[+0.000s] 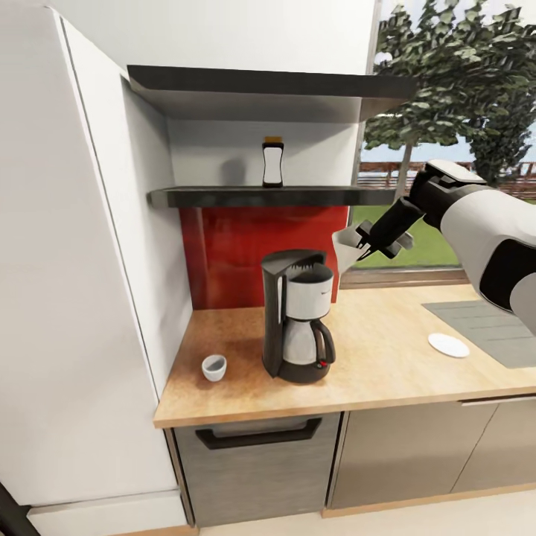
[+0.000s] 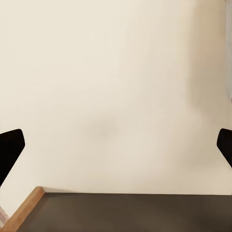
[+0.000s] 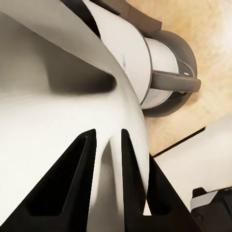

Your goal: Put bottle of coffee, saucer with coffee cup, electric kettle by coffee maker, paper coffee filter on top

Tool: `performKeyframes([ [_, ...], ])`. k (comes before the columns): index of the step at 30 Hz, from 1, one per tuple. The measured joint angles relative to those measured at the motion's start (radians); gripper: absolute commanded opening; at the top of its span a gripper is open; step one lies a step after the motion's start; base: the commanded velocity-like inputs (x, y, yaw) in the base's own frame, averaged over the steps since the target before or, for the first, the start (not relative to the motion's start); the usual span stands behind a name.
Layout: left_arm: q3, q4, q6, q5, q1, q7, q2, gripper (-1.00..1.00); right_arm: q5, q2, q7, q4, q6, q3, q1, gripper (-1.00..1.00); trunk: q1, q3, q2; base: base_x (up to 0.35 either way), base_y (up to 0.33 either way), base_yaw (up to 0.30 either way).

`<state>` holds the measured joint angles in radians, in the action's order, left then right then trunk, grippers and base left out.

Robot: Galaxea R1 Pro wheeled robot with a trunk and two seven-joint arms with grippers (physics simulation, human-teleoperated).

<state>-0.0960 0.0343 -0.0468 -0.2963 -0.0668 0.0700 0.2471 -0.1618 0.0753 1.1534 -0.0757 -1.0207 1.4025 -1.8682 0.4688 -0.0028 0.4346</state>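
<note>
Pinched between my right jaws point(image 3: 107, 159), the paper coffee filter point(image 3: 53, 96) hangs in the air just above and beside the coffee maker point(image 1: 299, 316) on the table point(image 1: 372, 357). On either side of the coffee maker sit the coffee cup point(image 1: 214, 367) and saucer point(image 1: 448, 345); the bottle of coffee point(image 1: 272, 161) stands on the kitchen shelf point(image 1: 223, 196). My left jaws point(image 2: 116, 145) gape wide, holding nothing.

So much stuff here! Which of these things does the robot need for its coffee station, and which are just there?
Part of the job:
coffee maker
bottle of coffee on the kitchen shelf
paper coffee filter, held in the right gripper
coffee cup
saucer
kitchen countertop

Just there:
upper shelf
red backsplash
window with tree
</note>
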Motion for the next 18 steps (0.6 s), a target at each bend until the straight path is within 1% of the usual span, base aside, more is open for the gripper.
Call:
performKeyframes([
  [2,0.0,0.0,0.0,0.0,0.0,0.0,0.0,1.0,0.0,0.0,0.0,0.0,0.0,0.0,0.0,-1.0,0.0,0.003,0.0,0.0,0.065,0.0],
  [7,0.0,0.0,0.0,0.0,0.0,0.0,0.0,1.0,0.0,0.0,0.0,0.0,0.0,0.0,0.0,-1.0,0.0,0.007,0.0,0.0,0.224,0.0],
  [9,0.0,0.0,0.0,0.0,0.0,0.0,0.0,1.0,0.0,0.0,0.0,0.0,0.0,0.0,0.0,-1.0,0.0,0.007,0.0,0.0,0.141,0.0],
  [18,0.002,0.0,0.0,0.0,0.0,0.0,0.0,1.0,0.0,-0.001,0.0,0.0,0.0,0.0,0.0,-1.0,0.0,0.007,0.0,0.0,0.021,0.0],
])
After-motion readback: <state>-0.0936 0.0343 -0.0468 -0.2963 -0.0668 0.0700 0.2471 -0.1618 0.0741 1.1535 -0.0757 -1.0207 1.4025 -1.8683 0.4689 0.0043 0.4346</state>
